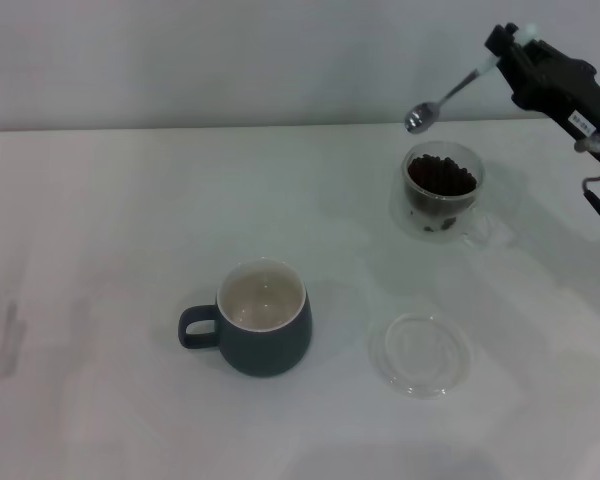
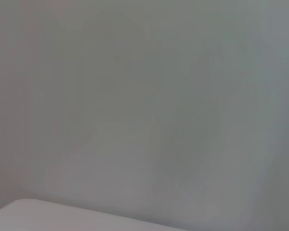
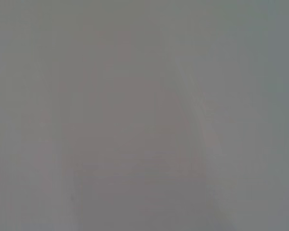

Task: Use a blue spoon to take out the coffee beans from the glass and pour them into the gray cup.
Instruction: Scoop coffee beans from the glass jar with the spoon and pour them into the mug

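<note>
On the white surface (image 1: 100, 220) stand the dark blue-gray ceramic mug (image 1: 265, 335) and, well apart, the clear glass cup (image 1: 442, 190) of dark coffee beans (image 1: 441, 176). Above it, the right pincer (image 1: 512, 52) grips the pale-blue-handled metal spoon (image 1: 446, 97), bowl just over the rim.

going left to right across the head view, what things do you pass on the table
gray cup → clear glass saucer → glass holding the coffee beans. Above the glass, the right gripper holds the blue spoon. The saucer and glass overlap in left-right span, so their order is by centres only.
</note>
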`<state>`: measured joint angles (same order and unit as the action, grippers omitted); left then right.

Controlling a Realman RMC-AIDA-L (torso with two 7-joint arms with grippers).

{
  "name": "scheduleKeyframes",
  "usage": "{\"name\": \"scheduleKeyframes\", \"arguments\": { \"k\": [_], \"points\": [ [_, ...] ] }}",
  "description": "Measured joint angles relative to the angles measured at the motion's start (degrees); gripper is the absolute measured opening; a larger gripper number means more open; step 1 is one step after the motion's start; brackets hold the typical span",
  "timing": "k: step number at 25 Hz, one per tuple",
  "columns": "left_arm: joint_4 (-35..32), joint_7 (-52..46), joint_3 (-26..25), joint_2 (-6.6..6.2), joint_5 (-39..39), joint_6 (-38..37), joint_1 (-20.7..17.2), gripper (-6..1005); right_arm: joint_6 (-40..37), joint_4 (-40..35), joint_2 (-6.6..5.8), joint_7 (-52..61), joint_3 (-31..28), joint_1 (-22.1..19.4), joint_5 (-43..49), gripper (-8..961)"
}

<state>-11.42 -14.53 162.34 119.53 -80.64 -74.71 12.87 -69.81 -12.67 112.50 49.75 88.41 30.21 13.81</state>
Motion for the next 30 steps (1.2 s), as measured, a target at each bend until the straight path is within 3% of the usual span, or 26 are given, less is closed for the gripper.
{"name": "scheduleKeyframes", "arguments": {
  "k": [14, 30],
  "points": [
    [-0.09, 0.15, 0.32, -0.01, 0.12, 0.01, 0.69, 788, 0.34, 0.00, -1.18, -6.46, -0.11, -2.65, 1.72, 145],
    [-0.18, 0.24, 0.43, -0.01, 0.40, 1.37, 1.55, 788, 4.68, -0.28, -0.03, -11.02, -0.16, -2.68, 2.81, 146]
  ]
}}
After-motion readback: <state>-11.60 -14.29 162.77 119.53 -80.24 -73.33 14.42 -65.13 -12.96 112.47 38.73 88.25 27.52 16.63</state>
